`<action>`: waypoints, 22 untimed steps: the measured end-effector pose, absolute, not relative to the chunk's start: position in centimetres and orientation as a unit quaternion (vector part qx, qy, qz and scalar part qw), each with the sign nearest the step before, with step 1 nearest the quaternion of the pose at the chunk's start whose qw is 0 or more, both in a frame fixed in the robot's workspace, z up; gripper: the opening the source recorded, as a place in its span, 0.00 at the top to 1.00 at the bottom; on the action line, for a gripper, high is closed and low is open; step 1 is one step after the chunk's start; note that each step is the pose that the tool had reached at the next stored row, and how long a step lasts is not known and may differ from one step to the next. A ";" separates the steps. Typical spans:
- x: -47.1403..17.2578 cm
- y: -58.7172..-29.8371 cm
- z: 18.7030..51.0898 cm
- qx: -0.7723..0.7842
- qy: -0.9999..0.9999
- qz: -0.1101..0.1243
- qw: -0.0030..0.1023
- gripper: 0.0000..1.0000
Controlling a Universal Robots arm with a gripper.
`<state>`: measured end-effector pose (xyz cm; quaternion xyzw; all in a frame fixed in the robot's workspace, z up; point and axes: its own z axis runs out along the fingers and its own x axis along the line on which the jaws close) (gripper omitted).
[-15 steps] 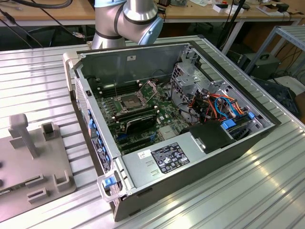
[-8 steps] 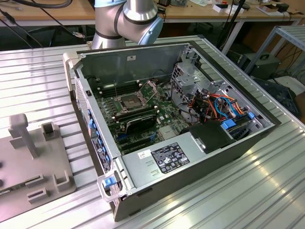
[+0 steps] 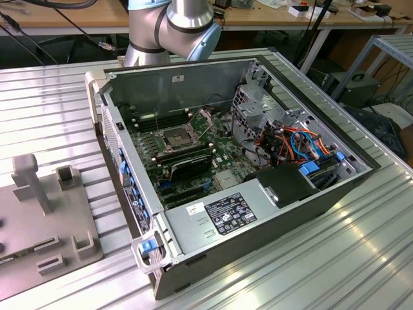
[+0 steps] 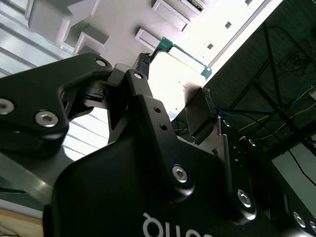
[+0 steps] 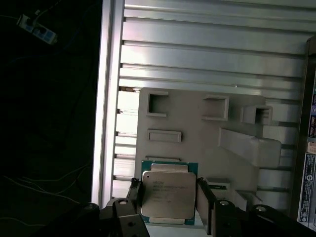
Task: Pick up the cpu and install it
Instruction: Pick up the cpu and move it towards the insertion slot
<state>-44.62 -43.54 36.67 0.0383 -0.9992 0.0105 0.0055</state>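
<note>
Grasp stage: pincer (image 5: 169, 191) pinching cpu (image 5: 167, 197) by opposite edges (contacts likely spared), metal lid facing first wrist view, over grey holder tray (image 5: 192, 140) on ribbed surface (image 5: 207, 49); motherboard socket (image 3: 175, 137) in opened computer case (image 3: 193, 81) appears unlatched.

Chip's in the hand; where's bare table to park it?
The ribbed table is bare on the exterior view's right of the computer case, and in the strip between case and grey tray. Inside the case is crowded with cables.

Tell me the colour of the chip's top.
Silver-grey, green-edged; the cpu shows best in the first wrist view.
</note>
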 end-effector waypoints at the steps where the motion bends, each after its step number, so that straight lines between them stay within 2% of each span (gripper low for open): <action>1: -44.6 -43.5 36.7 0.038 -0.999 0.010 0.006 0.45; 22: -44.6 -43.5 37.1 0.038 -0.999 0.011 0.006 0.45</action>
